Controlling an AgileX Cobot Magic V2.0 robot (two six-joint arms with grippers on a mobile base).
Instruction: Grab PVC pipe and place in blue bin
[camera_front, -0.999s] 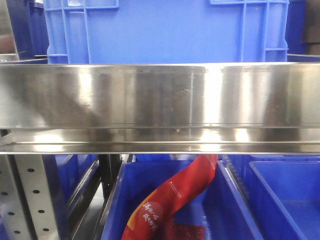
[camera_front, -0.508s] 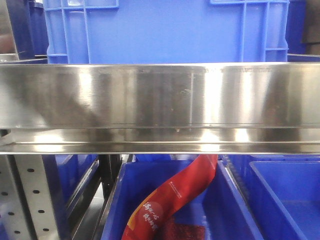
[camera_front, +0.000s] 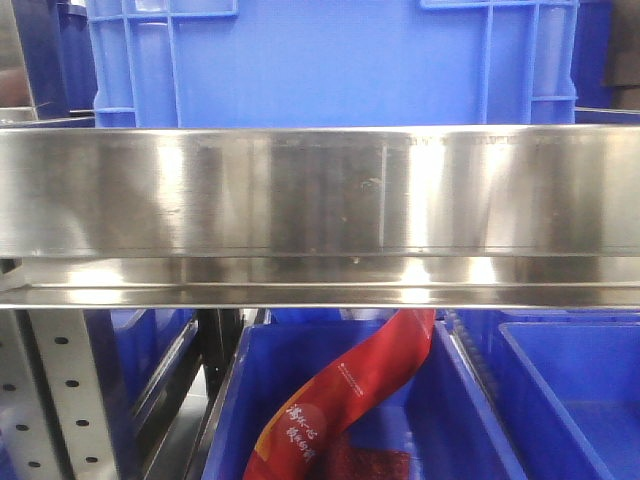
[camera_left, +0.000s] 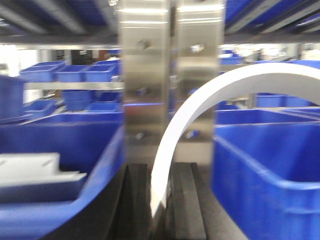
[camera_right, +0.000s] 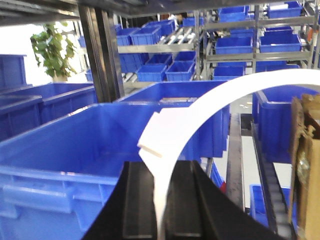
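In the left wrist view my left gripper (camera_left: 161, 172) is shut on one end of a white curved PVC pipe piece (camera_left: 180, 120) that arcs up and off to the right. In the right wrist view my right gripper (camera_right: 161, 170) is shut on a white curved PVC pipe piece (camera_right: 170, 125) with a notched end; it also arcs to the right. A large open blue bin (camera_right: 50, 175) stands just ahead and left of the right gripper. Neither gripper shows in the front view.
A steel shelf beam (camera_front: 320, 200) fills the front view, with a blue bin (camera_front: 330, 60) above and a blue bin (camera_front: 235, 400) holding a red packet (camera_front: 350, 390) below. A steel post (camera_left: 170, 75) stands ahead of the left gripper, between two blue bins (camera_left: 265, 165). Cardboard (camera_right: 305, 150) is at right.
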